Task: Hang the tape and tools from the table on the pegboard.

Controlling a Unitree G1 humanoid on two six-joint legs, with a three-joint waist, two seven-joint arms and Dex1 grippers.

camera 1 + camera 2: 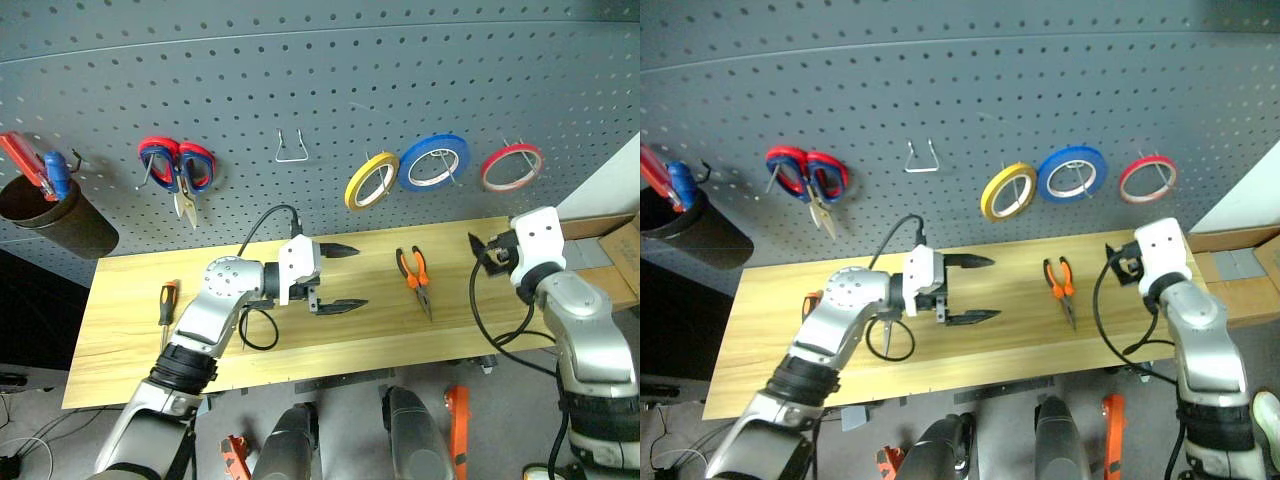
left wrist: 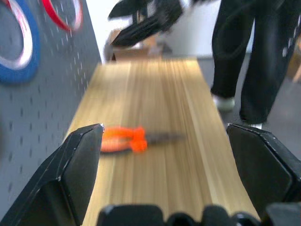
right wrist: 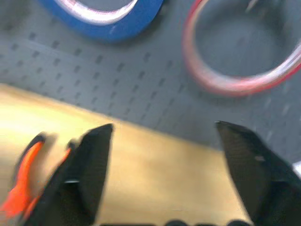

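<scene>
Left end effector [image 1: 340,278] spread, empty — pliers [image 1: 414,276] at its 3 o'clock could skid across the worktop [image 1: 120,330] if nudged.

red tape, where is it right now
In the left eye view the red tape hangs on the pegboard at the robot's right, just right of the blue roll, above the right end effector.
</scene>
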